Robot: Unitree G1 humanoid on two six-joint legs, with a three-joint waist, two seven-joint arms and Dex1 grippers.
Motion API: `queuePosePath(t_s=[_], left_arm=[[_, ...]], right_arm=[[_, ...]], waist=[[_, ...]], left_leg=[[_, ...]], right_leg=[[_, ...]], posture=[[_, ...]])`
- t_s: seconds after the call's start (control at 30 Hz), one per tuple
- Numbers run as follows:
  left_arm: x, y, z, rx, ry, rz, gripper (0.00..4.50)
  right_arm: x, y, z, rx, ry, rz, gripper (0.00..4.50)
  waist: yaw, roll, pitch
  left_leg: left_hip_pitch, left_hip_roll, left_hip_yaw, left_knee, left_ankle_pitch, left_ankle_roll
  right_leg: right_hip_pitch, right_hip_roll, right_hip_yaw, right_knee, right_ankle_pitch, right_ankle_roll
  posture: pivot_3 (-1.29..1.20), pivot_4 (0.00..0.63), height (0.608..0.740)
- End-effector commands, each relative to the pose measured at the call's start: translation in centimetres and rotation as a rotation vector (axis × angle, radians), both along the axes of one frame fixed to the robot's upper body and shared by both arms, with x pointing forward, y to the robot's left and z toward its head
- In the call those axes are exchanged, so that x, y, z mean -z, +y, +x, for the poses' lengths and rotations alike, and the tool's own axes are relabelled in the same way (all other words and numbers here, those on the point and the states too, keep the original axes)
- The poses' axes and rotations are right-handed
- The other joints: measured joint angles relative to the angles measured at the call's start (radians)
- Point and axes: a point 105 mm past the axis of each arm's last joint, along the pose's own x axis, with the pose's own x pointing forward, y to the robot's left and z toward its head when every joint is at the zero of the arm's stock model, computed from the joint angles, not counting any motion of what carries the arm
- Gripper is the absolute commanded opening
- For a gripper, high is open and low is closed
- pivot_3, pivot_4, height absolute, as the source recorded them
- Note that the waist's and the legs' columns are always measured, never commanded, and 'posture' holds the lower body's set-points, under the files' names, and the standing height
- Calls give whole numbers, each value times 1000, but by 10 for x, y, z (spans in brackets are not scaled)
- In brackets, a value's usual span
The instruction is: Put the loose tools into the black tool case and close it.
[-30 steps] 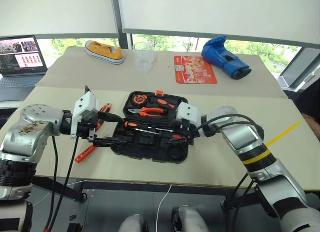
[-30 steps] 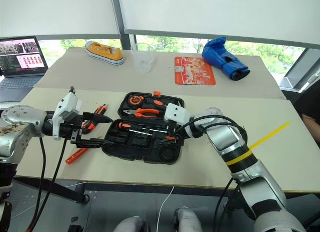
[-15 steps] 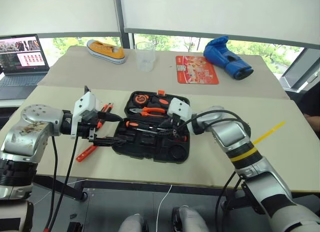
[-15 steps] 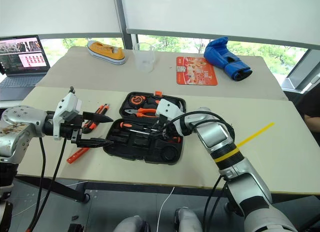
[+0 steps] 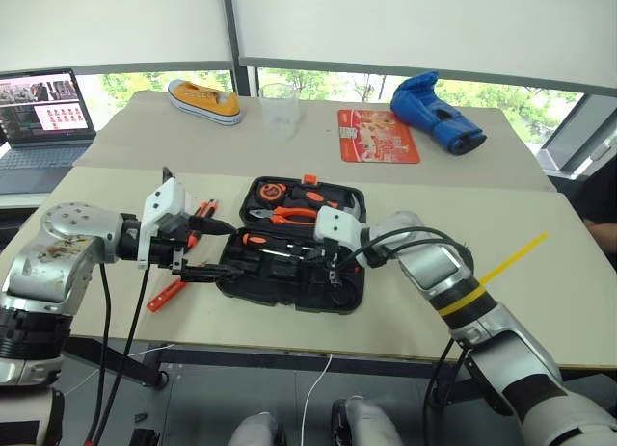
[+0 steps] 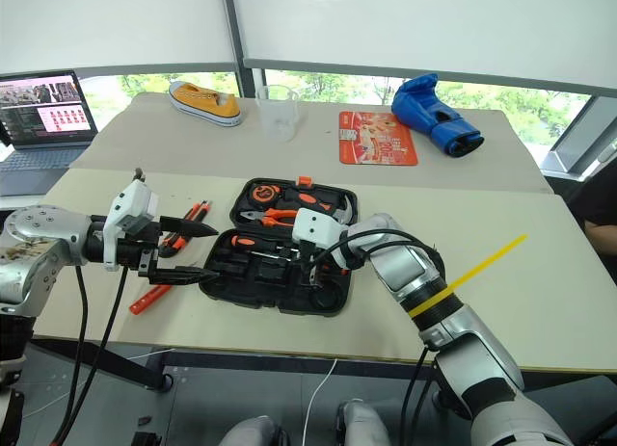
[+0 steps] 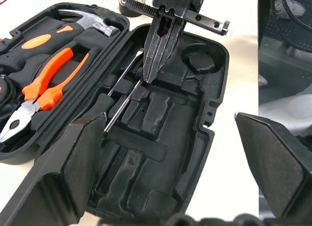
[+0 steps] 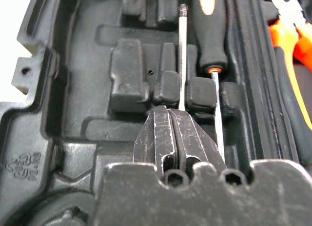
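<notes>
While the right gripper (image 7: 157,65) presses a screwdriver shaft (image 8: 182,55) into its recess in the black tool case (image 5: 294,244), open mid-table, it should push straight down until it seats. Its jaws are clenched together, tips on the shaft, holding nothing. The left gripper (image 5: 198,249) hovers released by the case's left edge, empty.

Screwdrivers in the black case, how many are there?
2. One screwdriver lies in its slot next to the pliers. A second screwdriver's shaft is pressed by the shut right gripper. The arm may hide more.
</notes>
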Motion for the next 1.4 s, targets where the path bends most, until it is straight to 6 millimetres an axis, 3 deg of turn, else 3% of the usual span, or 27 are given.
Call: queuePosePath(t_s=[0.03,0.17,0.23,0.3,0.4,0.5,0.63,0.77,0.93,1.07,1.33,1.4], left_arm=[[-7,3,-2,-14,-46,3,4500],[-6,11,-5,-81,-52,-15,4500],[-5,24,-8,-166,-47,-31,4500],[-2,36,-12,-250,-39,-37,4500],[9,61,-30,-408,-4,-64,4500],[28,96,-58,-595,19,-24,4500],[43,130,-80,-784,-33,20,4500],[57,132,-90,-787,10,69,4500],[62,120,-81,-725,59,137,4500],[67,107,-48,-729,120,195,4500],[90,98,-17,-718,197,265,4500],[96,102,-13,-737,215,274,3983]], right_arm=[[2,-7,6,66,16,26,24],[-44,0,-2,57,38,261,24],[-73,-4,-14,27,76,390,24],[-89,-10,-25,3,105,452,24],[-109,-24,-57,-107,174,518,807],[-113,-41,-85,-195,198,496,1722],[-104,-51,-93,-204,192,441,3146],[-99,-53,-94,-204,181,411,4446],[-96,-51,-94,-197,173,413,4477],[-91,-47,-96,-185,144,404,4477],[-89,-50,-104,-144,126,409,4477],[-89,-52,-105,-130,118,405,4500]], waist=[[-1,0,0],[-1,0,0],[-1,0,1],[-4,0,1],[-6,1,1],[-4,1,1],[2,0,1],[12,0,1],[21,0,1],[34,0,1],[13,0,0],[16,0,0]], left_leg=[[0,0,0,0,0,0],[0,1,0,0,1,-1],[-2,1,0,0,1,-1],[-2,3,0,0,1,-1],[-2,5,0,-4,0,-2],[-2,7,0,-6,-1,-3],[0,7,0,-12,-1,-3],[2,7,0,-10,-1,-4],[2,7,1,-8,-1,-4],[2,7,0,-7,0,-6],[1,8,3,-10,0,-6],[1,8,4,-12,0,-6]], right_leg=[[0,0,2,0,0,0],[-2,0,4,1,0,0],[-3,0,5,1,0,-1],[-4,-1,5,1,1,-1],[-4,0,5,0,0,-2],[-4,1,3,-2,-1,-4],[-3,0,3,-6,-1,-4],[-2,-1,4,-7,-2,-4],[-3,-3,5,-3,-5,1],[-2,-3,5,-1,-1,-6],[-5,2,7,-2,0,-8],[-5,2,6,-2,0,-8]], posture=[[0,150,724],[0,150,724],[0,150,724],[0,150,724],[0,150,724],[0,150,724],[0,150,724],[0,150,724],[0,150,724],[0,150,724],[0,150,724],[0,150,724]])
